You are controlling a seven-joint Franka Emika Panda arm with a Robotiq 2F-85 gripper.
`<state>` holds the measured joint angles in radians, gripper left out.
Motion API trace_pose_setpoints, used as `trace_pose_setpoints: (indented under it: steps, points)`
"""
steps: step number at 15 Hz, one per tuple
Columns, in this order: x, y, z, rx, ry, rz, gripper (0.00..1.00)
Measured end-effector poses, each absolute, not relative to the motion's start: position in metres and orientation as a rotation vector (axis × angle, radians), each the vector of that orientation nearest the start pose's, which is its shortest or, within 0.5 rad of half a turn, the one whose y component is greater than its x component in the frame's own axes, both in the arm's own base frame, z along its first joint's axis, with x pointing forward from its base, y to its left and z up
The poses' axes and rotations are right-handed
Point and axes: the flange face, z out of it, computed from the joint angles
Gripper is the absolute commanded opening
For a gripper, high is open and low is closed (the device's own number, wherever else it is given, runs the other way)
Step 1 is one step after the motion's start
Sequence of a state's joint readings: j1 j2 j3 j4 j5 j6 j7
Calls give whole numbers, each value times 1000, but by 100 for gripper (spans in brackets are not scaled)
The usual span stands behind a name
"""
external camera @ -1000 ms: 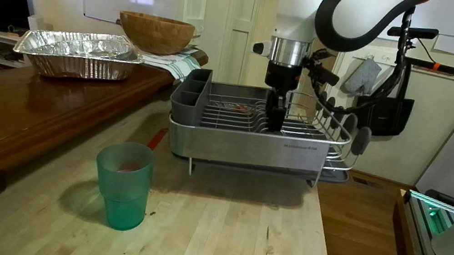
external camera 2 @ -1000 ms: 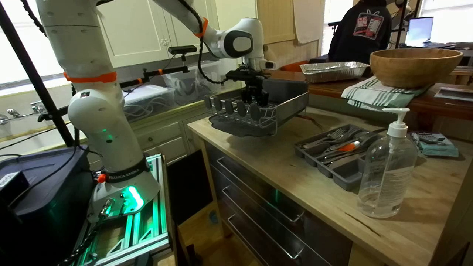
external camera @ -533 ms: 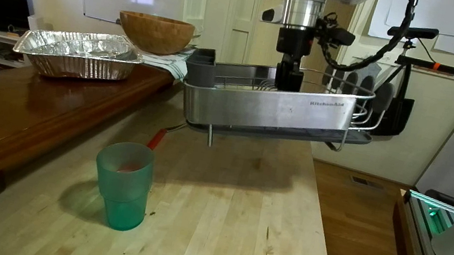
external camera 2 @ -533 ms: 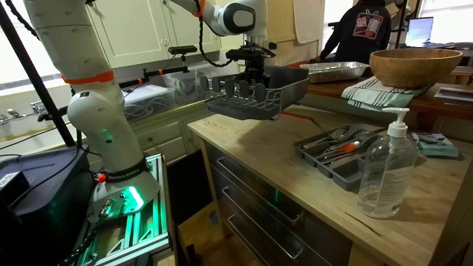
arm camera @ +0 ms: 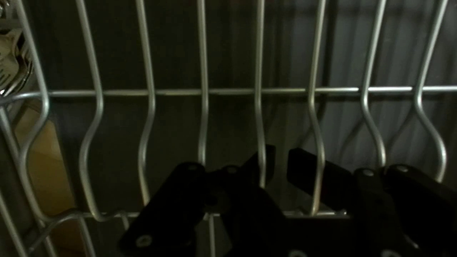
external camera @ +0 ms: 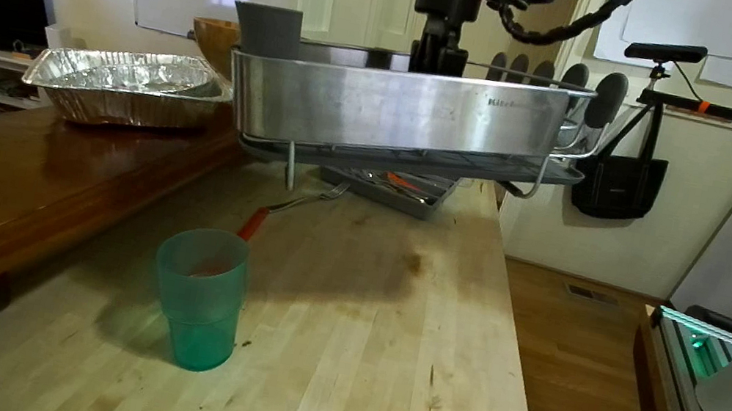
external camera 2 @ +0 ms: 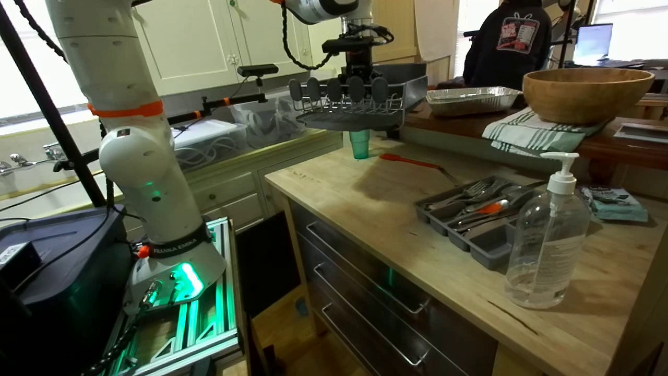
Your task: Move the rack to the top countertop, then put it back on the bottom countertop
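The rack (external camera: 389,113), silver wire with a dark grey tray and caddy, hangs in the air above the pale bottom countertop (external camera: 348,359). It is nearly level, and it also shows in an exterior view (external camera 2: 349,120). Its caddy end appears close to the edge of the dark brown top countertop (external camera: 6,175). My gripper (external camera: 438,65) reaches down into the rack's middle. In the wrist view, my gripper (arm camera: 281,164) has its tips hooked beneath two rack wires (arm camera: 232,91), with a small gap between the tips.
A foil pan (external camera: 125,91) and a wooden bowl (external camera 2: 587,96) on a towel (external camera 2: 537,130) stand on the top countertop. A teal cup (external camera: 198,300), red-handled fork (external camera: 254,222), cutlery tray (external camera 2: 485,255) and soap bottle (external camera 2: 545,256) are on the bottom countertop.
My gripper has lifted the rack from the bottom countertop and carried it up, lately toward the top countertop. The cutlery tray and the cup now show beneath it.
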<state>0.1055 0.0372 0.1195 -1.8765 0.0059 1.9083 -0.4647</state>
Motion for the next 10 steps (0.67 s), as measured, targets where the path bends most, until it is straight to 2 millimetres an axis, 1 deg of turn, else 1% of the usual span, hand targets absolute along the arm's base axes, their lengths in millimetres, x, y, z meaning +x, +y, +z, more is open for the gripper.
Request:
trace_pose_setpoints:
  steps: [2, 4, 5, 7, 9, 10]
  points:
    - [561, 131, 486, -2942, -1064, 10, 18]
    - [563, 128, 482, -2946, -1058, 24, 18]
    - [564, 127, 481, -2948, -1056, 28, 5]
    - [564, 126, 476, -2947, -1055, 41, 5]
    - [570, 131, 453, -2950, -1062, 107, 5]
    - [577, 135, 441, -2955, -1068, 152, 5]
